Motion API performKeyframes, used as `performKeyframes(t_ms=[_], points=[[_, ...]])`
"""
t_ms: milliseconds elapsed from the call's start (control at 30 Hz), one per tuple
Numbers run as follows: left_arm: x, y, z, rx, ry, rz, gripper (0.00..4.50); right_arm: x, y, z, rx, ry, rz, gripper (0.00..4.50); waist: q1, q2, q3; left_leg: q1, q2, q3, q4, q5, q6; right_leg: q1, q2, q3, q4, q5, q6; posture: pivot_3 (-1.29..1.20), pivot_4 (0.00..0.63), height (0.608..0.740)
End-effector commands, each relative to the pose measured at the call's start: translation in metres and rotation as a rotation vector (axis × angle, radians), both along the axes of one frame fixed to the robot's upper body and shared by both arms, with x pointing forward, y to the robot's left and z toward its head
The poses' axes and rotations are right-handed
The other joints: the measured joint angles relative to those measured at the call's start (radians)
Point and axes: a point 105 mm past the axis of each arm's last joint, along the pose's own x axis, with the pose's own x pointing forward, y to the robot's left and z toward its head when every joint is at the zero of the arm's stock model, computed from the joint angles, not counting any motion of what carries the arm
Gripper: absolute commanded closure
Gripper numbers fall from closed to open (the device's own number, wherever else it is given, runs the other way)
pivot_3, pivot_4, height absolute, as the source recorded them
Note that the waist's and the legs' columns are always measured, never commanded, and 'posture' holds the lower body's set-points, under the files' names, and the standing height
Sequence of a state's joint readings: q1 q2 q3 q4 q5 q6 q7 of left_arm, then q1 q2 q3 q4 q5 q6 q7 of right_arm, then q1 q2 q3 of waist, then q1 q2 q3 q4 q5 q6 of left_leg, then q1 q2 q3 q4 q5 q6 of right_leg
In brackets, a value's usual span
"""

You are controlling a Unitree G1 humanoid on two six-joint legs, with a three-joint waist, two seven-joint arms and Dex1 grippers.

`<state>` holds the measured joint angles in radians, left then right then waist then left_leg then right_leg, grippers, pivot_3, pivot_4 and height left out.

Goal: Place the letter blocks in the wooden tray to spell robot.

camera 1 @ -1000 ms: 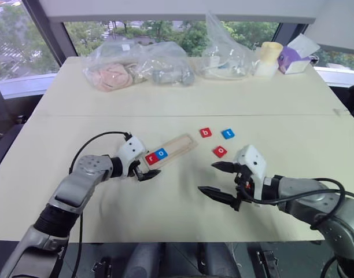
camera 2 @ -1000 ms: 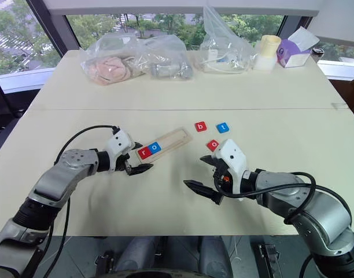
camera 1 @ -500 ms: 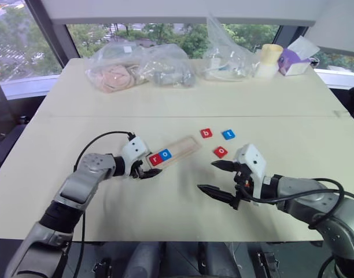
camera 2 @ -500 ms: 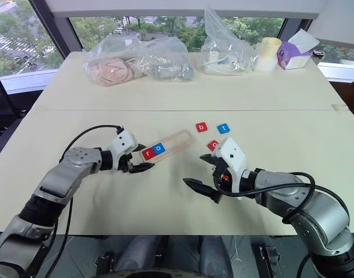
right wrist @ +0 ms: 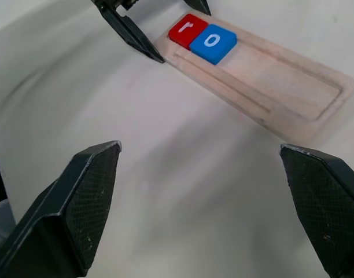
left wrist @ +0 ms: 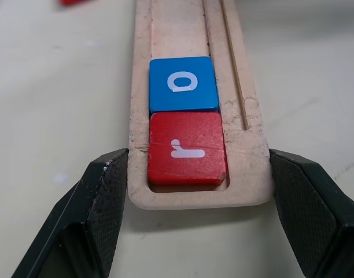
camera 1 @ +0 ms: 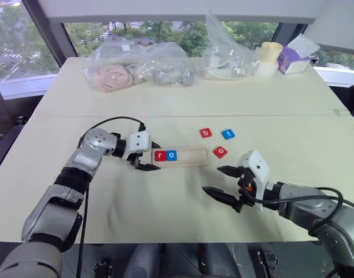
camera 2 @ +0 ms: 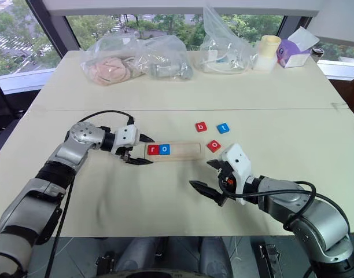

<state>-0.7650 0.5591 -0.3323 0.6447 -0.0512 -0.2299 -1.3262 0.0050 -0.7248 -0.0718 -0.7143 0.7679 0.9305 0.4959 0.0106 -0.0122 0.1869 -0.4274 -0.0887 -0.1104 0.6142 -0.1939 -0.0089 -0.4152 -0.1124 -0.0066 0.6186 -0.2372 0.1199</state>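
The left gripper [left wrist: 194, 217] is clamped on the near end of the long pale wooden tray [camera 1: 191, 156], which lies flat on the cream desk [camera 1: 165, 98] holding a red "r" tile [camera 1: 160, 155] and a blue "o" tile [camera 1: 172, 155] side by side. The right gripper [camera 1: 222, 182] hovers with its fingers spread wide and empty, near the loose red "b" tile [camera 1: 206, 132], blue "t" tile [camera 1: 227, 134] and red "o" tile [camera 1: 220, 152] lying beside the tray.

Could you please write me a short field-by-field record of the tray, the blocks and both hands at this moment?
wooden tray: flat on the table
in tray: red r, blue o, side by side at its left end
loose blocks: red b, blue t, red o
left hand: clamped across the tray's r end
right hand: open, holding nothing
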Motion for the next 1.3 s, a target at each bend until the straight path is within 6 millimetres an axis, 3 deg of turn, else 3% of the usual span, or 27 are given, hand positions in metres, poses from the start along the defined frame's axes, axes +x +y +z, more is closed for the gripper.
performKeyframes(t_ms=[33,267,333,367,533,733,933,1067,1200,1300], points=[[-0.005,-0.003,0.001,0.012,0.008,-0.089,1.35,-0.001,0.004,0.011,0.012,-0.062,0.01,0.0,0.001,0.0,0.0,0.0,0.0,0.0,0.0,0.0,0.0,0.0,0.0,0.0,0.0,0.0,0.0,0.0,0.15,0.74],[-0.005,-0.001,-0.007,0.058,0.066,-0.115,1.35,0.003,0.003,0.008,0.012,-0.065,-0.002,0.0,0.002,0.0,0.0,0.001,0.0,0.0,0.001,0.0,0.0,0.002,0.0,-0.001,0.0,0.0,0.0,0.0,0.15,0.74],[-0.005,0.001,-0.01,0.063,0.117,-0.096,0.29,0.003,0.004,0.008,0.013,-0.067,-0.003,0.0,0.001,0.0,0.0,0.001,0.0,0.0,0.001,0.0,0.0,0.002,0.001,-0.001,0.0,0.0,0.0,0.0,0.15,0.74],[-0.005,0.0,-0.011,0.06,0.121,-0.09,0.03,0.003,0.004,0.008,0.014,-0.067,-0.004,0.0,0.0,0.0,0.0,0.001,0.0,0.0,0.001,0.0,0.0,0.002,0.001,-0.001,0.001,0.0,0.001,0.0,0.15,0.74],[-0.006,0.006,-0.014,0.074,0.119,-0.061,0.03,0.011,0.001,0.006,0.009,-0.064,-0.041,0.0,0.001,0.0,0.0,0.002,0.0,0.0,0.001,0.0,0.0,0.002,0.001,-0.001,0.002,0.0,0.001,0.0,0.15,0.74],[-0.002,0.016,-0.001,0.054,0.109,-0.008,0.03,0.039,-0.006,0.007,-0.003,-0.09,-0.134,0.0,-0.004,0.0,0.0,0.004,0.001,0.0,0.002,0.0,0.0,0.003,0.002,0.0,0.003,0.0,0.001,0.0,0.15,0.74],[-0.003,0.043,0.04,-0.04,0.176,0.104,0.03,0.096,0.01,0.025,0.013,-0.151,-0.228,0.0,-0.031,-0.001,0.001,0.003,0.001,0.0,0.002,0.001,-0.001,-0.003,0.002,0.001,0.011,0.0,0.001,0.0,0.15,0.74],[0.01,0.05,0.081,-0.285,0.133,0.302,0.03,0.139,0.017,0.024,-0.021,-0.147,-0.351,0.0,-0.028,-0.001,0.001,0.002,0.002,-0.001,0.002,0.002,-0.002,-0.004,0.005,0.001,0.013,0.0,0.001,0.0,0.15,0.74],[0.005,0.049,0.104,-0.442,0.093,0.436,0.03,0.16,0.023,0.015,-0.07,-0.14,-0.412,0.0,-0.025,-0.001,0.001,0.002,0.001,-0.002,0.0,0.002,-0.003,-0.005,0.005,0.003,0.014,0.0,0.001,0.0,0.15,0.74],[-0.016,0.045,0.11,-0.49,0.112,0.475,0.03,0.17,0.026,0.009,-0.105,-0.133,-0.436,0.0,-0.031,-0.001,0.001,0.001,0.0,-0.001,-0.001,0.002,-0.003,-0.008,0.005,0.005,0.014,0.001,0.001,0.0,0.15,0.74]])
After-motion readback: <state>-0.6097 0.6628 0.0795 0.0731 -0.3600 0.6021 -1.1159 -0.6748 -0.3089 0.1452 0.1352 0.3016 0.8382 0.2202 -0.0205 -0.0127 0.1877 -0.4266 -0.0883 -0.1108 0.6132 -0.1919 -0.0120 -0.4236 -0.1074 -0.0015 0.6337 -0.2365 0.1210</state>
